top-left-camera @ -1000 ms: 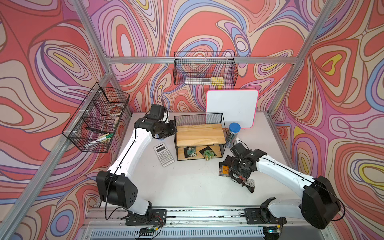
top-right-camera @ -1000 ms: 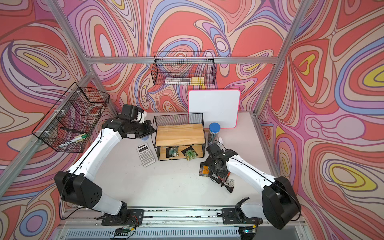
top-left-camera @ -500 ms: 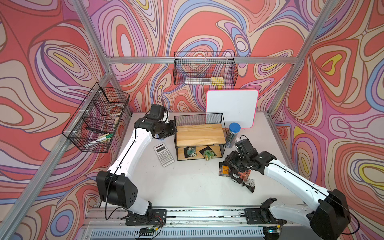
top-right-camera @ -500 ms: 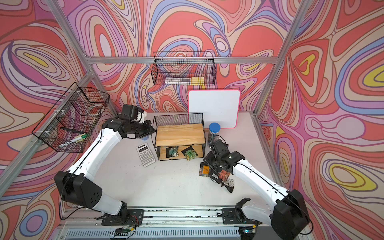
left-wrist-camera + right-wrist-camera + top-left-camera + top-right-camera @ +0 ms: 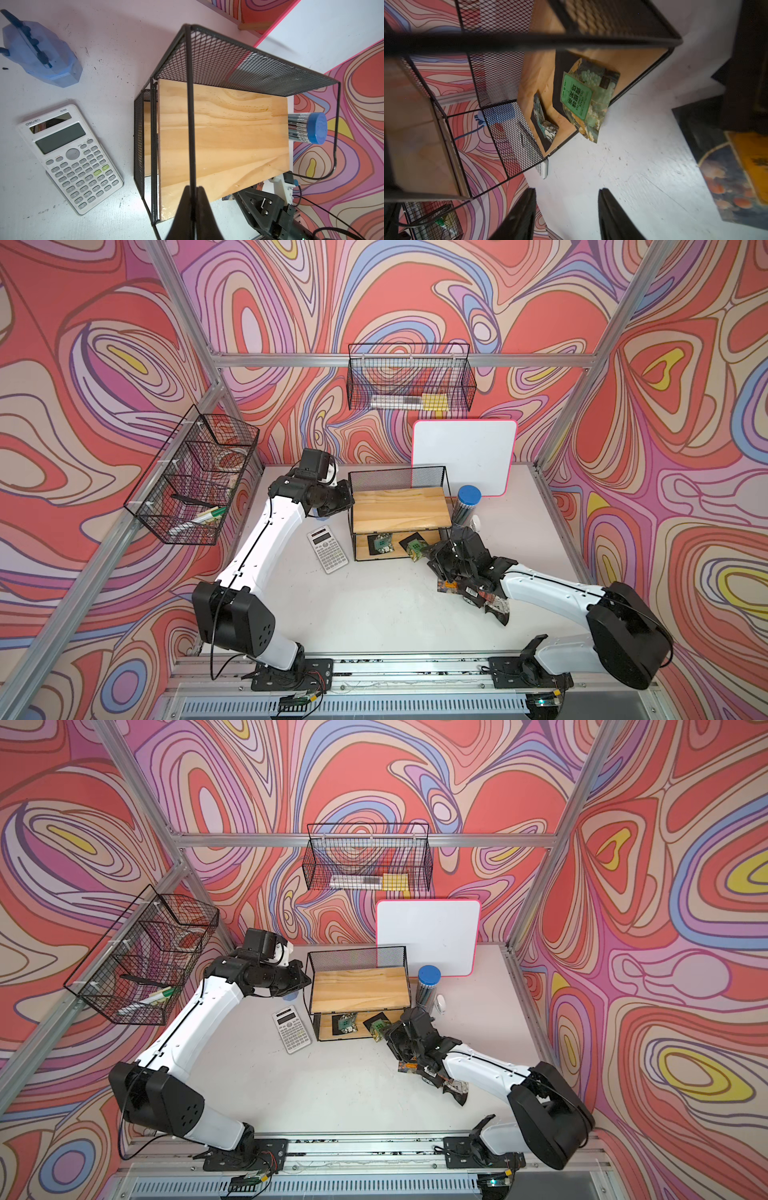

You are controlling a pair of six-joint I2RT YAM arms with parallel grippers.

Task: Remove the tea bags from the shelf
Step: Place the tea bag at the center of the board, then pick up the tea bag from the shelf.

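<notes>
Green tea bags (image 5: 382, 544) on lower shelf (image 5: 399, 512)

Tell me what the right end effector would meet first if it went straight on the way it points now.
Most likely the green tea bag overhanging the front edge of the lower board of the shelf. The open right end effector points straight at it, though depth is unclear.

Right arm (image 5: 544, 587) half hides tea bags (image 5: 498, 610); shelf (image 5: 467, 41) top wire blurred close up.
</notes>
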